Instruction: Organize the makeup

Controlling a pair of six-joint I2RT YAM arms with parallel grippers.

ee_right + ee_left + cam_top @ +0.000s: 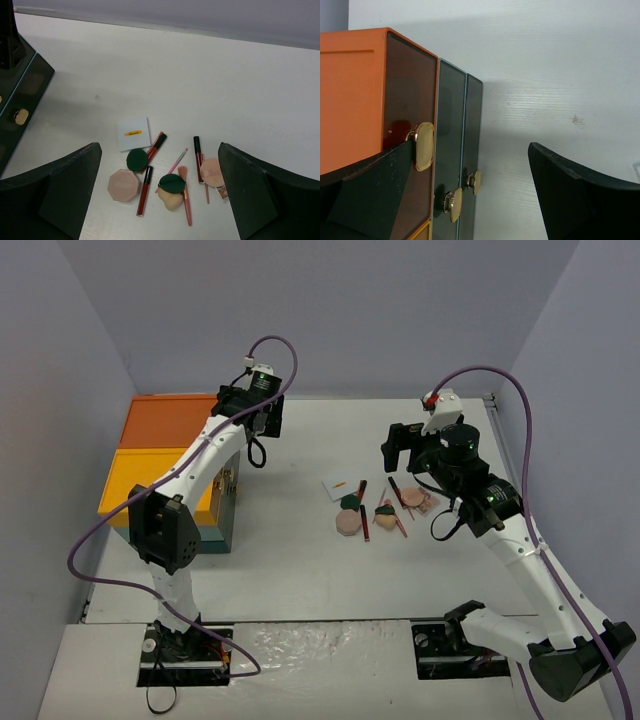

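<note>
Drawer box [165, 440] shut, makeup [385, 510] loose on table [300, 570], both jaws wide apart, empty.

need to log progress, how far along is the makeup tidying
Done: nothing visible; the drawers look shut. In hand: nothing. The left jaws stand open by the orange drawer's knob, and the right jaws hang open above the makeup. Left: everything. The card, compact, sponge and the rest all lie loose on the table.
</note>
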